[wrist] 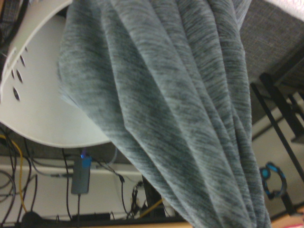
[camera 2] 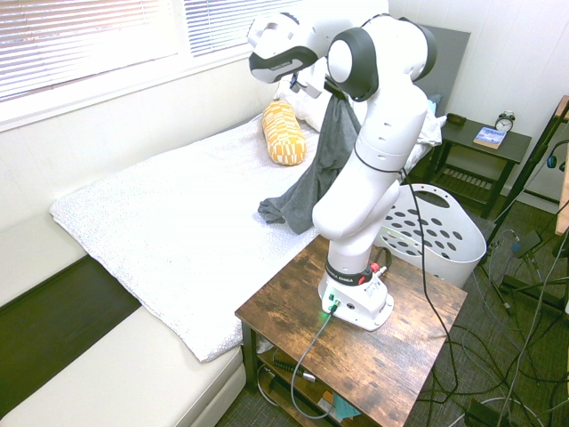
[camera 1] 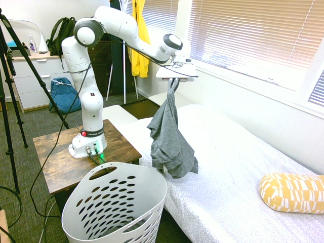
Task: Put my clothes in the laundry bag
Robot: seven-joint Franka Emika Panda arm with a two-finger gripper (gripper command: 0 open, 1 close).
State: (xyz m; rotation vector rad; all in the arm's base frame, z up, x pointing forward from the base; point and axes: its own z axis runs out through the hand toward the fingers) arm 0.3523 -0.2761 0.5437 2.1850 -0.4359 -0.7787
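Held the grey garment [camera 1: 169, 134] pinched by its top in the end effector [camera 1: 174, 83], fingers closed tight on the cloth. Hung in long folds over the near edge of the bed [camera 1: 238, 172], its lower hem bunched just above the white quilt and apparently brushing it; cannot tell for sure whether touching. Stayed outside the white laundry basket [camera 1: 114, 205], which stood on the floor nearer the camera and to the left, beside the bed's corner. Filled most of the wrist view with heather-grey folds [wrist: 180, 109], with a curved piece of the basket's perforated wall [wrist: 42, 114] behind them.

Stood between garment and basket: only the bed's corner and open air; basket mouth open and unobstructed. Sat just left of the basket: the wooden surface [camera 1: 58, 162] carrying the arm's base, its corner close to the basket's rim.

Lay on the bed at the far right: a yellow patterned bolster pillow [camera 1: 293, 192], well apart from the garment. Hung at the far wall: a bright yellow jacket [camera 1: 140, 45]. Rested on the floor by the white dresser [camera 1: 35, 81]: a blue bag [camera 1: 65, 95]. Perched above the dresser: a dark green backpack [camera 1: 62, 33]. Covered the windows: closed blinds [camera 1: 253, 35]. Stood beyond the basket in the second exterior view: a dark side table [camera 2: 484, 151].
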